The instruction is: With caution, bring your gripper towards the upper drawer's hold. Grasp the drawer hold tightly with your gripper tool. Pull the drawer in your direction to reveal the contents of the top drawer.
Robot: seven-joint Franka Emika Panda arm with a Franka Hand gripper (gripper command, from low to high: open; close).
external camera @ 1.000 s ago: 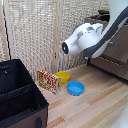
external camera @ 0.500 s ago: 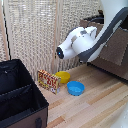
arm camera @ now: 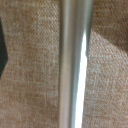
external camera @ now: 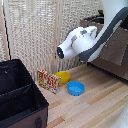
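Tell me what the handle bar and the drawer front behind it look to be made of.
The handle bar looks like brushed or satin metal: silver-grey, with a bright highlight streak along its length. The drawer front looks like brown woven fabric; its fine mottled texture leaves that open.

a black fabric bin [external camera: 20, 95] fills the lower left, with a red-yellow box [external camera: 48, 81], a yellow bowl [external camera: 63, 77] and a blue bowl [external camera: 76, 88] at lower centre on the wooden floor [external camera: 100, 107].

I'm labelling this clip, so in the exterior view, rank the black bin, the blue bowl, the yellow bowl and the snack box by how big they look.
1. Black bin, by far, though nearest the camera.
2. Snack box and blue bowl: too alike to rank.
3. Yellow bowl, partly hidden behind the box.
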